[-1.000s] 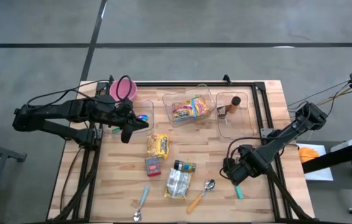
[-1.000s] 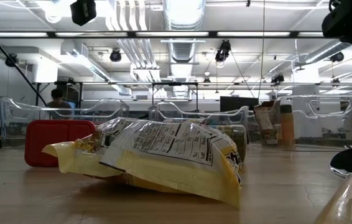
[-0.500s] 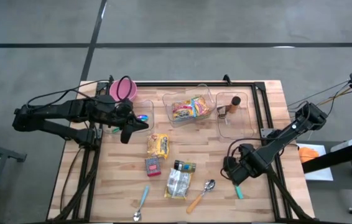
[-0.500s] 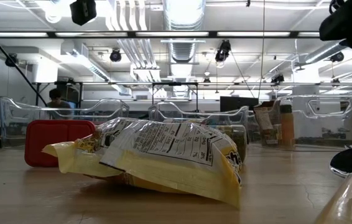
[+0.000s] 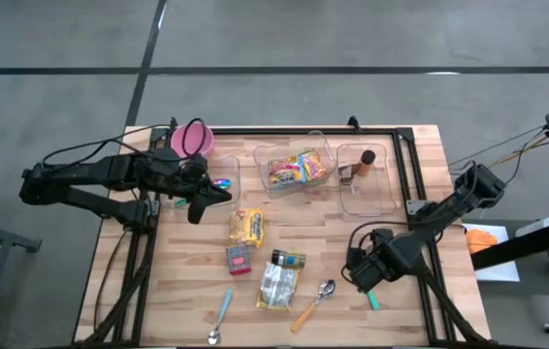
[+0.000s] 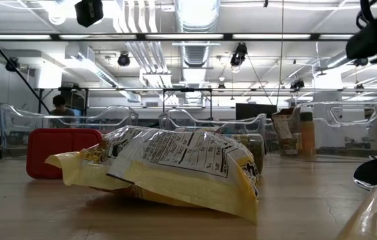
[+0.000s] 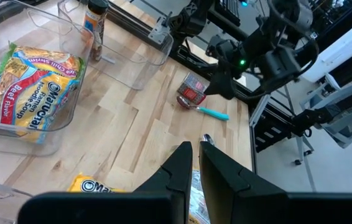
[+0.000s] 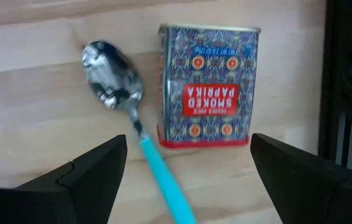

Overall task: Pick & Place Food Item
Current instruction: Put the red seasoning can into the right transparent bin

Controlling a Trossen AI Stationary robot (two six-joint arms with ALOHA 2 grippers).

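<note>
A flat tin labelled smoked paprika (image 8: pixel 208 87) lies on its broad side on the wooden table, with a teal-handled spoon (image 8: pixel 111 68) beside it. My right gripper (image 8: pixel 188 152) hangs open above them, pointing down, one finger on either side of the tin's near end and touching nothing. In the left wrist view the tin (image 7: pixel 193 96) shows under that gripper (image 7: pixel 219 84). In the high view the right gripper (image 5: pixel 367 271) hides the tin. My left gripper (image 5: pixel 197 208) waits shut above the table's left part, holding nothing.
Three clear bins stand along the far side: the middle bin (image 5: pixel 325 145) holds ramen packets, the right bin (image 5: pixel 383 199) a spice bottle. A pink bowl (image 5: pixel 194 141) sits far left. A yellow packet (image 5: pixel 246 227), a red tin (image 5: pixel 239 259), a white bag (image 5: pixel 276 286) and spoons lie mid-table.
</note>
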